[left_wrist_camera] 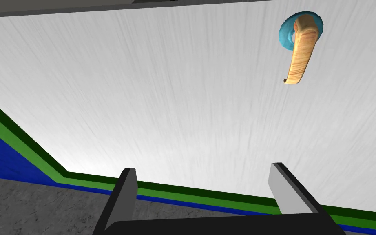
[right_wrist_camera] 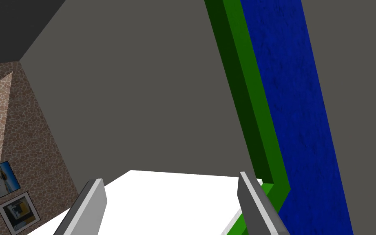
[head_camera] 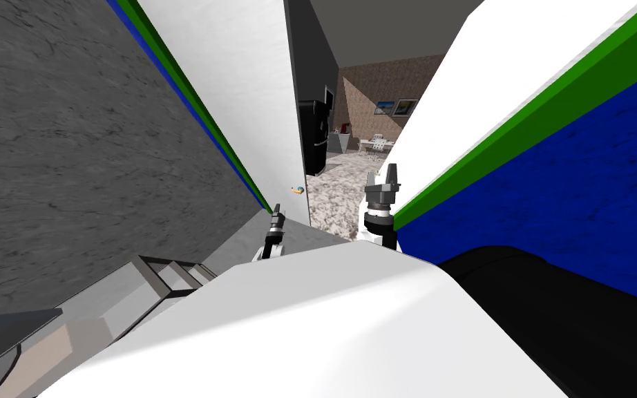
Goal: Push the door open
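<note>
From the head camera, the white door (head_camera: pixel 241 90) runs up the middle left and stands ajar. Its dark free edge leaves a gap, through which a speckled floor (head_camera: pixel 338 186) and a further room show. A small handle (head_camera: pixel 298 190) sits near that free edge. The left gripper (head_camera: pixel 277 209) is close in front of the door panel, just beside and below the handle; whether it touches the panel cannot be told from here. The right gripper (head_camera: pixel 391 173) is raised in the gap, beside a second white door panel in a green frame on a blue wall (head_camera: pixel 517 145).

Along the left hand's camera, the door (left_wrist_camera: pixel 162 89) is a broad white plane straight ahead of the left gripper (left_wrist_camera: pixel 202 168). Its two fingers (left_wrist_camera: pixel 128 187) stand well apart with nothing between them. The handle (left_wrist_camera: pixel 301 53), a tan lever on a light blue round plate, lies beyond one fingertip and well clear of both. Green and blue bands (left_wrist_camera: pixel 28 151) run between the panel and a grey surface (left_wrist_camera: pixel 40 208).

Along the right hand's camera, the right gripper (right_wrist_camera: pixel 169 183) has its fingers (right_wrist_camera: pixel 250 196) spread wide and holding nothing.
</note>
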`<state>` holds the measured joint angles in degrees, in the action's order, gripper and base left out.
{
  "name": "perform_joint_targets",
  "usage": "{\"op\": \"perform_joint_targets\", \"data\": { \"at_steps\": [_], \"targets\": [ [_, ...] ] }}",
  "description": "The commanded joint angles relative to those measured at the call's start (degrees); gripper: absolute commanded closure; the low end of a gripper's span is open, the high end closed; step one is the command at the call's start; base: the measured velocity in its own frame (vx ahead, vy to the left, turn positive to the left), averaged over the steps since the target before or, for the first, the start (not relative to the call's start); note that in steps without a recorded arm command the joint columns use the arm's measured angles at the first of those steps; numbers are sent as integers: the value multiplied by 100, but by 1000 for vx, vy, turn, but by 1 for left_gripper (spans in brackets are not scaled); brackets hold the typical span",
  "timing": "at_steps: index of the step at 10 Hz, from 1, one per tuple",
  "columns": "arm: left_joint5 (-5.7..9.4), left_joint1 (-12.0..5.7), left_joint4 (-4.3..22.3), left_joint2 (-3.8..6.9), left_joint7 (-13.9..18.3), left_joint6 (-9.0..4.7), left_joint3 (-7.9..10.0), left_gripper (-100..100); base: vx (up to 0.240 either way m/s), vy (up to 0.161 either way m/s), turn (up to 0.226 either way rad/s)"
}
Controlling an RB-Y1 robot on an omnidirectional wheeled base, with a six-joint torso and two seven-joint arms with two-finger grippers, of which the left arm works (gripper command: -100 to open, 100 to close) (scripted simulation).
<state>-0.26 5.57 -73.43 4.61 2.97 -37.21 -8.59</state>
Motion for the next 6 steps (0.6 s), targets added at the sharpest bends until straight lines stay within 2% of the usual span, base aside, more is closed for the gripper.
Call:
{"op": "perform_joint_targets", "data": {
  "at_steps": [1,6],
  "targets": [
    [-34,-134,286,-9,33,-82,-48,-100,79,86,-79],
    [-141,-490,1187,-50,126,-276,-204,-100,86,82,-79]
  ]
}}
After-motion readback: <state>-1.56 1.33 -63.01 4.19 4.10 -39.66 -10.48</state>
